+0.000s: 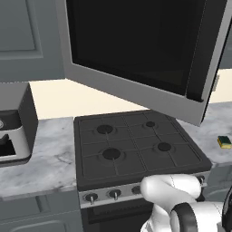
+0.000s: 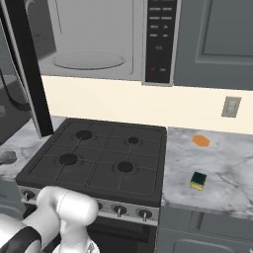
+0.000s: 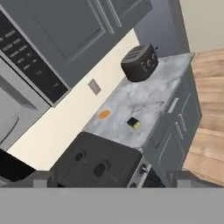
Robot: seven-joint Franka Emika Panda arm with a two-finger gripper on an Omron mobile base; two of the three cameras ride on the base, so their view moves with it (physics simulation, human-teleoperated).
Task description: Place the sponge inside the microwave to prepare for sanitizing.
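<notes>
Sponge (image 2: 198, 180) lying flat on the marble bench (image 2: 227, 168), just right of the stove (image 2: 99, 158), nearer the front edge than the small orange piece (image 2: 200, 141); well apart from the pincer (image 3: 112, 177), fingertips (image 3: 39, 178) spread wide, clamped on nothing; microwave (image 2: 89, 39) mounted above the stove, door (image 1: 136, 59) swung open, grey interior and round turntable (image 2: 88, 60) exposed; dark toaster (image 3: 140, 63) farther right of the stove along the bench.
</notes>
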